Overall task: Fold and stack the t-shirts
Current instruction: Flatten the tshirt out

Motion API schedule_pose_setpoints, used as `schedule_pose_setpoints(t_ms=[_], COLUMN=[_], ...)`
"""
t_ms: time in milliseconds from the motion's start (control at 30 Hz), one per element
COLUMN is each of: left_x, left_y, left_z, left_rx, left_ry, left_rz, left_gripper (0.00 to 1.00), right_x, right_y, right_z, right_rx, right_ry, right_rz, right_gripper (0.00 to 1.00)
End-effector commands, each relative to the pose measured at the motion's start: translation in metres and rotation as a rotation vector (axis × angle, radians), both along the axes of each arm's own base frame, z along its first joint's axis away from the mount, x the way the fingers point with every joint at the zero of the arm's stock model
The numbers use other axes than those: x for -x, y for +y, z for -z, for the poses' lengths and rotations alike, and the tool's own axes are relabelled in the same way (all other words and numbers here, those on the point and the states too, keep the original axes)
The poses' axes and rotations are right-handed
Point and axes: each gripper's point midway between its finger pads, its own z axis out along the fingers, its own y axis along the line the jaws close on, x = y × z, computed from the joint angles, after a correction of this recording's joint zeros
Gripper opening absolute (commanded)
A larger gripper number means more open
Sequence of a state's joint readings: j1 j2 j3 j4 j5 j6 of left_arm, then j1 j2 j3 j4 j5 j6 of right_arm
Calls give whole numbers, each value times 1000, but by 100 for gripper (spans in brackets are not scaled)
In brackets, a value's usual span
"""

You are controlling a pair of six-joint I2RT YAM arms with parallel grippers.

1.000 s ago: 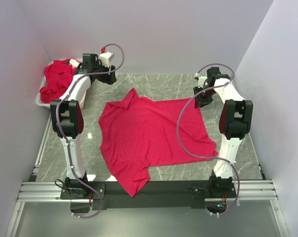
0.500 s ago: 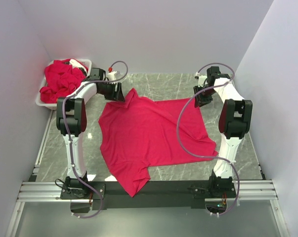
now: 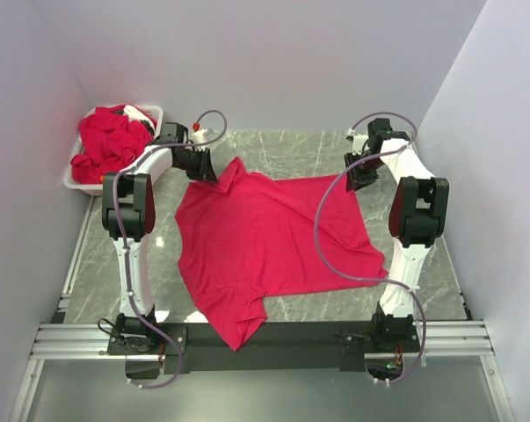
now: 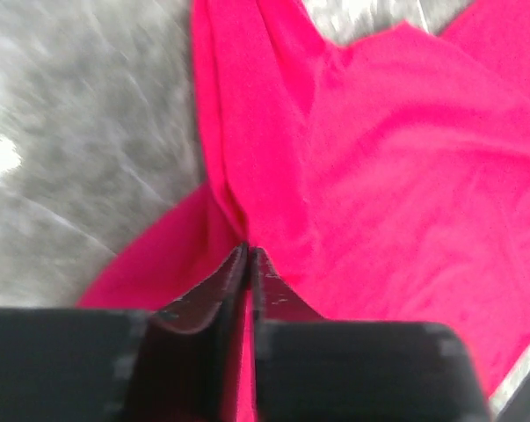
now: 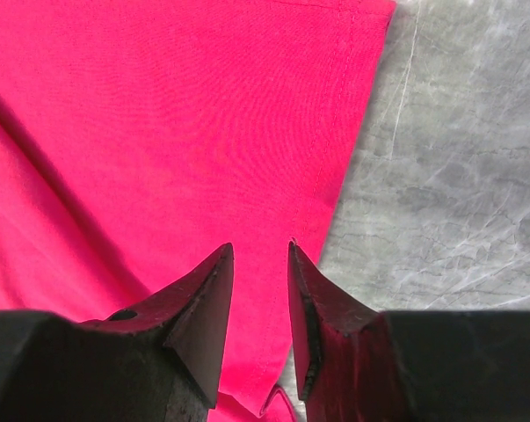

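Observation:
One red t-shirt (image 3: 265,237) lies spread on the marble table, its near corner drooping over the front edge. My left gripper (image 3: 212,174) is at the shirt's far left corner, by a sleeve fold. In the left wrist view its jaws (image 4: 249,251) are shut with red fabric (image 4: 379,176) pinched between them. My right gripper (image 3: 358,181) hovers over the shirt's far right corner. Its fingers (image 5: 260,251) stand open a finger's width apart above the shirt's edge (image 5: 247,132), gripping nothing. More red t-shirts (image 3: 106,145) are heaped in the bin.
A white plastic bin (image 3: 156,112) stands at the far left corner of the table, against the wall. Bare grey marble (image 3: 291,149) shows behind the shirt and on the right (image 5: 449,176). Walls close in on the left, the back and the right.
My left gripper swung from beside the bin down to the shirt's far left corner and shut on the fabric. The right arm has hardly moved.

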State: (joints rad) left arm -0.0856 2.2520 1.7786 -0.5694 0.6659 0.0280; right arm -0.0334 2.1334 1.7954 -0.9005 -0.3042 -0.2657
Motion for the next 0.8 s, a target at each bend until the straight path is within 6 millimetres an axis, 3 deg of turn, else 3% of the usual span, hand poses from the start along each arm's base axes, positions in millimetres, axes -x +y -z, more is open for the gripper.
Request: schedule_pose_setpoints(t_ms=[0, 33, 100, 133, 200, 300, 433, 500, 600, 633, 700, 767], left_x=[-35, -41, -59, -66, -85, -109, -134, -138, -141, -142, -142, -142], left_y=[11, 15, 23, 27, 35, 52, 76, 86, 100, 102, 100, 98], left_z=[-27, -23, -35, -31, -43, -47, -34, -27, -21, -30, -38, -64], left_rx=[-29, -49, -97, -123, -172, -281, -465, -531, -598, -599, -574, -541], left_ry=[-114, -118, -175, -182, -265, -359, -449, -466, -482, -502, -531, -579], left_rz=[-35, -43, -51, -59, -64, -82, -108, -105, -124, -133, -149, -175], left_gripper=[8, 1, 1, 1, 0, 0, 1, 9, 37, 50, 59, 61], right_x=[-11, -12, -13, -13, -14, -15, -18, -21, -27, -31, -35, -41], right_y=[-2, -2, -2, -2, -2, -2, -1, -2, 1, 2, 6, 11], right_z=[-9, -9, -9, -9, -8, -8, -9, -8, -11, -13, -12, -14], right_rx=[-1, -1, -2, -4, -5, -7, -7, -6, -4, -3, -7, -7], right_ry=[-41, -44, -46, -46, -43, -45, -50, -49, -60, -73, -78, -93], right_rz=[14, 14, 18, 17, 22, 21, 24, 31, 35, 35, 40, 36], right_gripper=[38, 38, 37, 37, 37, 36, 36, 36, 35, 35, 34, 32])
